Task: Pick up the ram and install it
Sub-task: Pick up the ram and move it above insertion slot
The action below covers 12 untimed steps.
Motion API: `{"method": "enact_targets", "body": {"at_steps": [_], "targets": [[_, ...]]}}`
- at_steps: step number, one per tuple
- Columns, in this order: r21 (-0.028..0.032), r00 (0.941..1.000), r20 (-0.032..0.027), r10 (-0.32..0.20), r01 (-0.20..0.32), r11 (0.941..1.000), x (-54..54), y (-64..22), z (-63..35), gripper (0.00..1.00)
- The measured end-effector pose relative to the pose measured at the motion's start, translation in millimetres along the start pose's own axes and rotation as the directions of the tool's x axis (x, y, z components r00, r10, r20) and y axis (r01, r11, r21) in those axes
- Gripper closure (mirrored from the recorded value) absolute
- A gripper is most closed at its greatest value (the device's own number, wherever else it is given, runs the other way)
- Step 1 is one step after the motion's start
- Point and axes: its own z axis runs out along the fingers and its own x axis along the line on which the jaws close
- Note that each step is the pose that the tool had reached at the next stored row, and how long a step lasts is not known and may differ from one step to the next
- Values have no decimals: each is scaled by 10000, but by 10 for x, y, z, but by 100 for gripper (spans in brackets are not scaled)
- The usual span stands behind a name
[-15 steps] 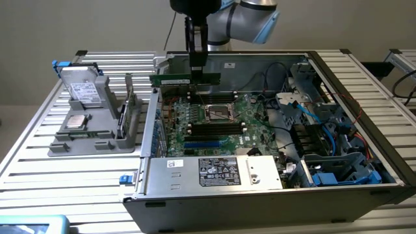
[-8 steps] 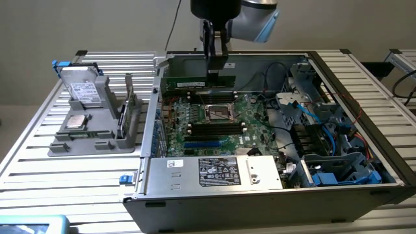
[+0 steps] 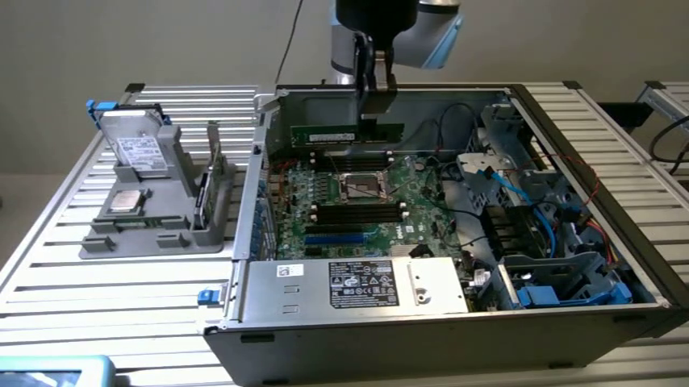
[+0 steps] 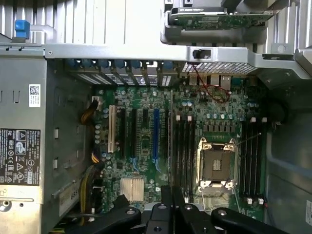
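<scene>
fingers (image 3: 379,89) of the gripper (image 3: 373,115), two flat black bars hanging straight down from the arm's wrist, are pinched closed on the ram (image 3: 344,131). they grip it on its upper long edge, towards the end nearer the exterior view's right. the ram is a thin, narrow green board held level with its flat face towards the exterior camera. it hangs inside the open computer case (image 3: 431,339), over the far part of the motherboard (image 3: 323,201), close above a bank of long black slots (image 3: 350,153); whether it touches them i cannot tell. from the wrist view the ram (image 4: 170,141) shows edge-on as a fine straight line, parallel to the black slots (image 4: 184,151) beside the processor socket (image 4: 215,163). the socket is a square frame of bright metal around a dark centre. the motherboard is green and crowded with small round capacitors, ribbed slots and a little finned heatsink (image 4: 132,188). a grey sheet-metal power supply (image 3: 356,282) with a printed label fills the near corner of the case. blue cables (image 3: 528,210) loop at the exterior view's right. outside the case, on the exterior view's left, a grey moulded tray (image 3: 161,234) carries a boxy hard drive (image 3: 140,149) and a square silver chip (image 3: 127,201). all of it rests on a table (image 3: 64,266) of ribbed metal slats.
</scene>
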Motion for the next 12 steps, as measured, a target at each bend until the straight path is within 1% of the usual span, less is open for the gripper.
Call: {"method": "enact_targets", "body": {"at_steps": [2,7,12], "targets": [[2,10000,-4,23,-23,10000,-21,-18,6,88],[2,10000,-12,61,-61,10000,-92,-28,29,88],[2,9999,-11,145,-145,9999,-141,-45,84,88]]}}
